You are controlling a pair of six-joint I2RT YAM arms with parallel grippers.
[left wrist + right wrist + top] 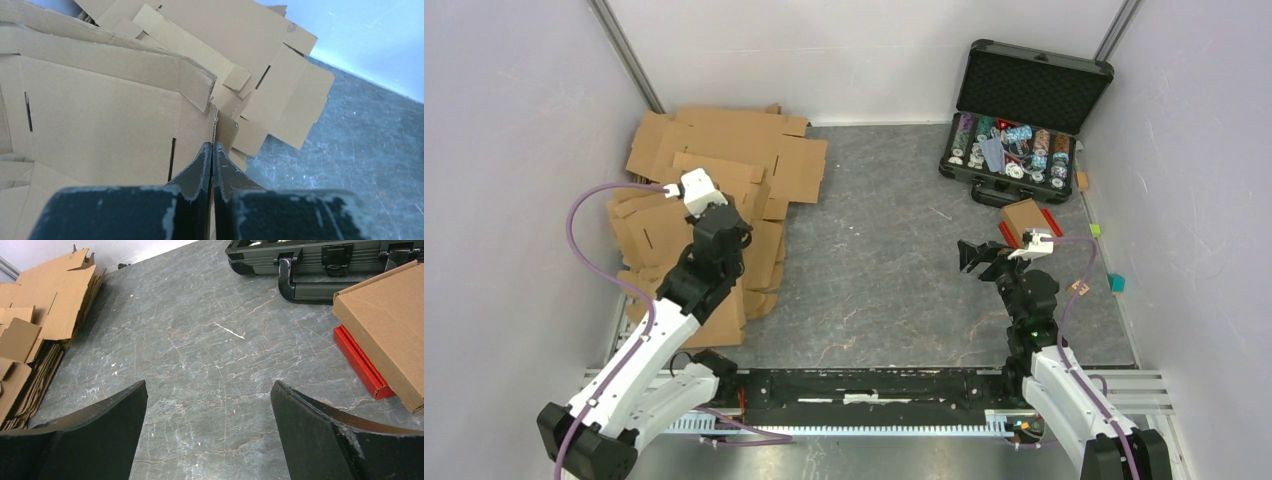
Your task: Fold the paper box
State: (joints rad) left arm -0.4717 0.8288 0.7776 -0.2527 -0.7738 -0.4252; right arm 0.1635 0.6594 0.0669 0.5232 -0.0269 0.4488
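Grey marbled table (874,275), left pincer (212,146) pinching paper box (100,125), right pincer (209,386) agape

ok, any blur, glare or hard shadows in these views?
Top external: even light, sharp, soft shadows only. Left wrist: left gripper close and slightly soft, paper box crisp, wall blown pale. Right wrist: table sharp, right gripper near-black, little detail.

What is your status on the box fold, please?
Left gripper shut on cardboard sheet atop stack. Right gripper open, empty. No box shape yet. Nothing blocking.
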